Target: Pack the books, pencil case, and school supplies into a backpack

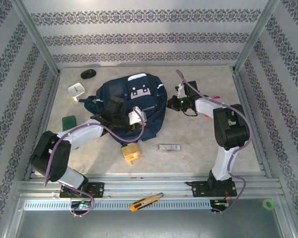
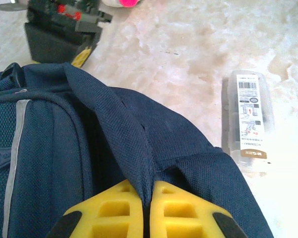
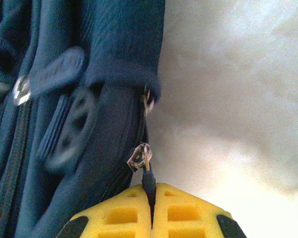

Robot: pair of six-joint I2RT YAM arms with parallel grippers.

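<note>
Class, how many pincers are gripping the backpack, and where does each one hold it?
2. The left pincer pinches a navy fabric fold of the backpack; the right pincer clamps a dark zipper pull at its right edge. None is hidden.

Black mouse [image 1: 88, 74], white clock [image 1: 76, 90] (square) — orange cutter [image 1: 145, 202]

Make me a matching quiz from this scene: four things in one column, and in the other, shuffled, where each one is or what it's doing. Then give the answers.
Column one
1. left gripper
2. right gripper
3. silver-white bar
4. black mouse

Column two
A. near the far left corner of the table
B. clamped on a zipper pull
C. clamped on a fold of the backpack
D. lying flat on the table, right of the yellow block

Pairs: 1-C, 2-B, 3-D, 4-A
</note>
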